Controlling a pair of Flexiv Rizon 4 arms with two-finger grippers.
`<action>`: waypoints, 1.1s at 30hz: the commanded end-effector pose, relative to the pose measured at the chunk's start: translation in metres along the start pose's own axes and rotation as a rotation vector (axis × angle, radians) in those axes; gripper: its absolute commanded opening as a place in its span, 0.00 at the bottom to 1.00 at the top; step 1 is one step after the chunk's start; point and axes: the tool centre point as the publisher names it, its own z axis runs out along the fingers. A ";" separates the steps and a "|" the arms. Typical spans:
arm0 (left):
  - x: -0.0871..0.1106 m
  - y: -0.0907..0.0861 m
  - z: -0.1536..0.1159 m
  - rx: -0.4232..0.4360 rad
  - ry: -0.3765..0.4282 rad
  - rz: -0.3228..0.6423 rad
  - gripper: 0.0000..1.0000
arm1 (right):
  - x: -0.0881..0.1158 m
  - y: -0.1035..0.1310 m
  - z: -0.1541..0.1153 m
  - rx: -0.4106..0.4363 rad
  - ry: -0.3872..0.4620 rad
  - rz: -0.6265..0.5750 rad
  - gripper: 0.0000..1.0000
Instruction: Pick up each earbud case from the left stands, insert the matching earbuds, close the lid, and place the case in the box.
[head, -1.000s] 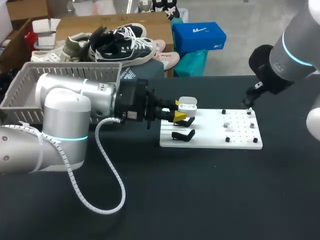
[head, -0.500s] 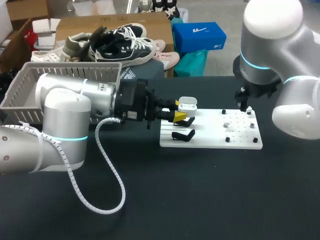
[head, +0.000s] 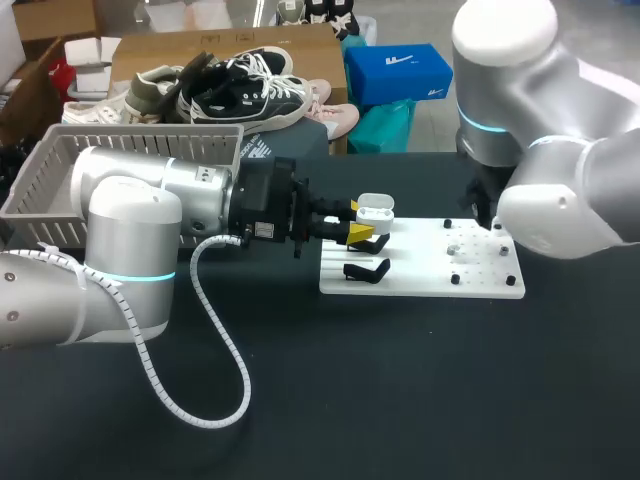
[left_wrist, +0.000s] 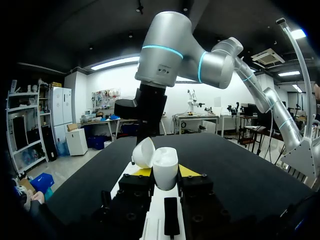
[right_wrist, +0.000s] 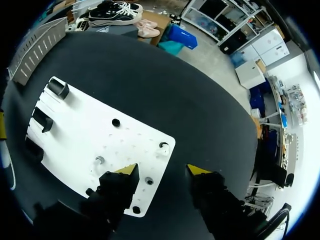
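The left gripper (head: 358, 225) is clamped on the open white earbud case (head: 376, 209), at the ten o'clock corner of the white board (head: 420, 280) on the table (head: 400, 400). The right gripper (right_wrist: 160, 170) hangs over the board's two o'clock corner, fingers apart.

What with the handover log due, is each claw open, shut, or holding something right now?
Left claw: shut on the earbud case, whose lid is open.
Right claw: open, holding nothing.
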 end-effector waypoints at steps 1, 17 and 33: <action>0.000 -0.002 0.000 -0.006 -0.001 0.002 0.00 | -0.007 0.000 0.006 0.000 0.056 0.007 0.65; 0.000 -0.002 0.000 -0.006 -0.001 0.002 0.00 | -0.009 -0.002 0.024 -0.012 0.093 0.034 0.48; 0.000 -0.002 0.000 -0.006 -0.001 0.002 0.00 | -0.011 -0.002 0.030 -0.018 0.097 0.036 0.40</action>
